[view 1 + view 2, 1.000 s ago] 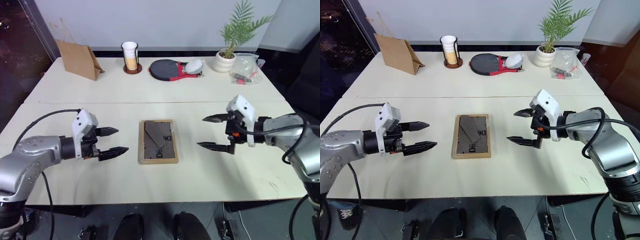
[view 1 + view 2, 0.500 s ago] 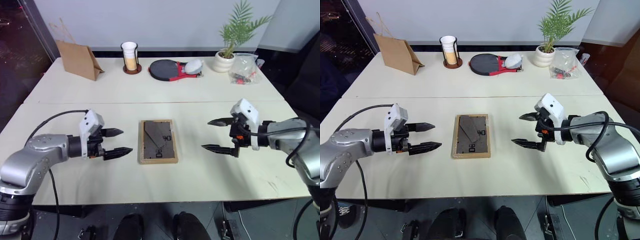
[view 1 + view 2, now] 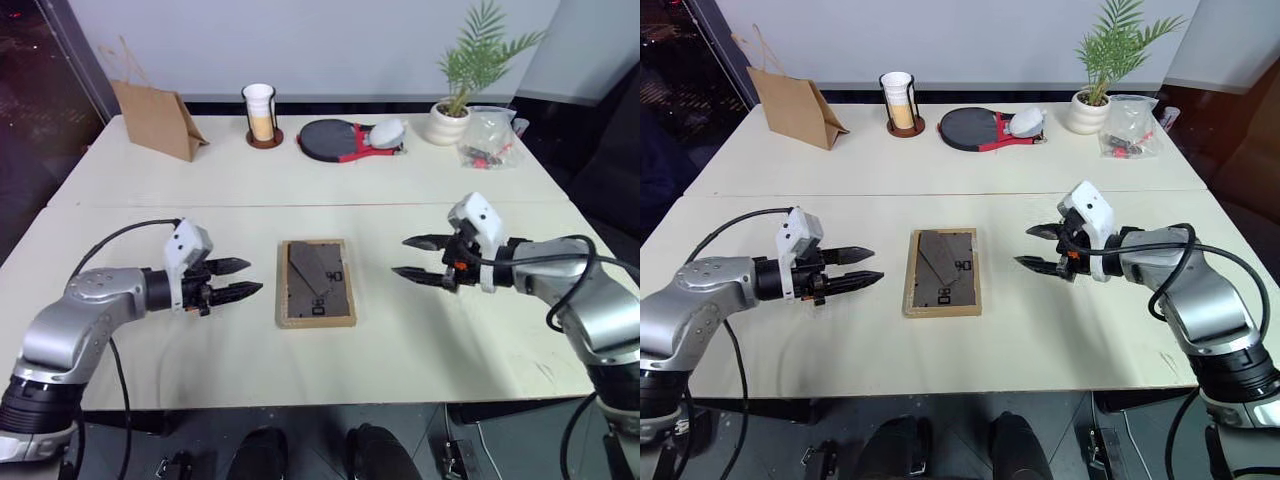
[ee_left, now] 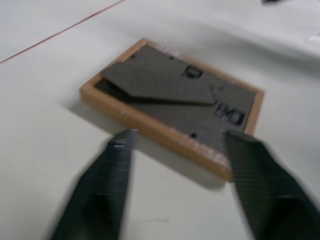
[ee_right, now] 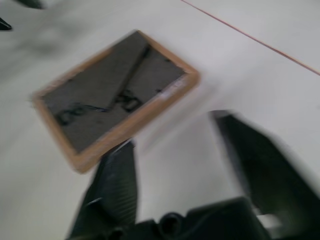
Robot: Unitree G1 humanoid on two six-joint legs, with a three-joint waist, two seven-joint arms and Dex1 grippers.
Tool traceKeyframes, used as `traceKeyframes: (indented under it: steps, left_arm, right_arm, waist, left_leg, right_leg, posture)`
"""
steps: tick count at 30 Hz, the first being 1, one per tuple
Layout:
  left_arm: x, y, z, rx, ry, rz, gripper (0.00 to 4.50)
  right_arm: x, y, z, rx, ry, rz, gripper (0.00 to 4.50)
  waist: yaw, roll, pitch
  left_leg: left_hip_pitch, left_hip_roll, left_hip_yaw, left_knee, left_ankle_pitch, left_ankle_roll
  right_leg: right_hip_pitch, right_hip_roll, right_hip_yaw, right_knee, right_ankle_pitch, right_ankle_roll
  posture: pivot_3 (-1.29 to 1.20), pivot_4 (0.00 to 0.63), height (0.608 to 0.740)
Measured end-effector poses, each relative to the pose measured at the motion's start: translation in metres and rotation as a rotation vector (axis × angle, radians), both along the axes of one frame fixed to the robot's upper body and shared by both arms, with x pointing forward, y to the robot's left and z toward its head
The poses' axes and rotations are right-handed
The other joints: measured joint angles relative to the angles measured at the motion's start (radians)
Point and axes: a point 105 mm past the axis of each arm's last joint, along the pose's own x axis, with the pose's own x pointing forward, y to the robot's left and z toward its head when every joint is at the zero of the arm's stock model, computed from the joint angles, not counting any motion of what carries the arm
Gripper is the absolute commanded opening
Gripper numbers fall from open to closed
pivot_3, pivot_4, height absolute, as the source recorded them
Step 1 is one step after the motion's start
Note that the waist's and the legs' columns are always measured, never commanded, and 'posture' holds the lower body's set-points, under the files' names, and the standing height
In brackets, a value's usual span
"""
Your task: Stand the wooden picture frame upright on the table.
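The wooden picture frame (image 3: 316,283) lies flat, dark back up, on the near half of the tabletop (image 3: 400,340), just this side of the seam. The left tool (image 3: 238,279) hovers to one side of it, fingers parted with a visible gap, gripping nothing. The right tool (image 3: 412,258) faces it from the other side, also parted and empty. Both point inward at the frame, neither touching it.
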Motion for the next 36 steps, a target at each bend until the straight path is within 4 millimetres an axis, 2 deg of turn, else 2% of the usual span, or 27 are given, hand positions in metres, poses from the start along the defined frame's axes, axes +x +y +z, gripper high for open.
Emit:
traceKeyframes:
  steps: [2,3,8,12,15,20,28,36]
  left_arm:
    - [0.009,-0.002,-0.008,-0.003,-0.005,0.038,0.17]
    - [0.012,-0.005,-0.012,-0.001,-0.006,0.046,0.07]
    - [0.027,-0.012,-0.040,0.046,-0.004,0.101,0.07]
    - [0.031,-0.031,-0.059,0.045,0.021,0.076,0.07]
    - [0.030,-0.039,-0.065,0.037,0.035,0.062,0.07]
    - [0.026,-0.041,-0.065,0.041,0.047,0.053,0.07]
    - [0.005,-0.037,-0.067,0.070,0.083,0.018,0.07]
    - [0.008,-0.033,-0.068,0.084,0.073,0.032,0.07]
  right_arm:
    - [0.009,0.005,-0.010,0.007,0.004,-0.033,0.04]
    - [0.012,0.010,-0.016,0.003,0.004,-0.040,0.01]
    - [0.024,0.026,-0.044,-0.045,-0.014,-0.066,0.01]
    - [0.033,0.034,-0.070,-0.061,0.022,-0.103,0.01]
    - [0.032,0.045,-0.082,-0.048,0.053,-0.089,0.01]
    - [0.029,0.060,-0.085,-0.030,0.058,-0.050,0.01]
    - [0.015,0.079,-0.088,-0.023,0.094,0.008,0.01]
    - [0.003,0.091,-0.089,-0.055,0.104,0.054,0.01]
  waist:
    - [0.001,0.000,0.000]
    - [0.001,0.000,0.000]
    - [0.001,0.000,0.000]
    - [0.001,0.000,0.000]
    - [0.000,0.000,0.000]
    - [-0.002,0.000,-0.001]
    - [-0.005,0.000,-0.001]
    - [-0.004,0.000,-0.001]
  left_leg:
    - [0.000,0.000,0.000,0.001,0.000,0.000]
    - [0.000,0.000,0.000,0.001,0.000,0.000]
    - [-0.001,0.000,0.000,0.005,0.000,0.000]
    - [-0.001,0.000,0.000,0.008,-0.001,0.001]
    - [-0.001,0.000,-0.001,0.008,-0.001,0.001]
    - [0.000,0.001,-0.001,0.008,-0.001,0.002]
    - [0.000,0.002,-0.002,0.008,-0.001,0.002]
    - [0.001,0.002,-0.002,0.008,-0.001,0.002]
  right_leg:
    - [0.000,0.000,0.000,0.000,0.000,0.000]
    - [0.000,0.000,0.000,0.001,0.000,0.000]
    - [0.000,0.000,0.000,0.002,0.000,0.000]
    - [0.001,0.000,0.000,0.003,0.000,0.000]
    - [0.002,0.000,0.000,0.004,0.000,0.000]
    - [0.002,0.001,-0.001,0.004,0.000,0.000]
    - [0.003,0.001,-0.001,0.004,0.000,0.000]
    - [0.004,0.001,-0.001,0.004,0.000,0.000]
  posture:
    - [0.00,0.150,0.740]
    - [0.00,0.150,0.740]
    - [0.00,0.150,0.740]
    - [0.00,0.150,0.740]
    - [0.00,0.150,0.740]
    - [0.00,0.150,0.740]
    - [0.00,0.150,0.740]
    - [0.00,0.150,0.740]
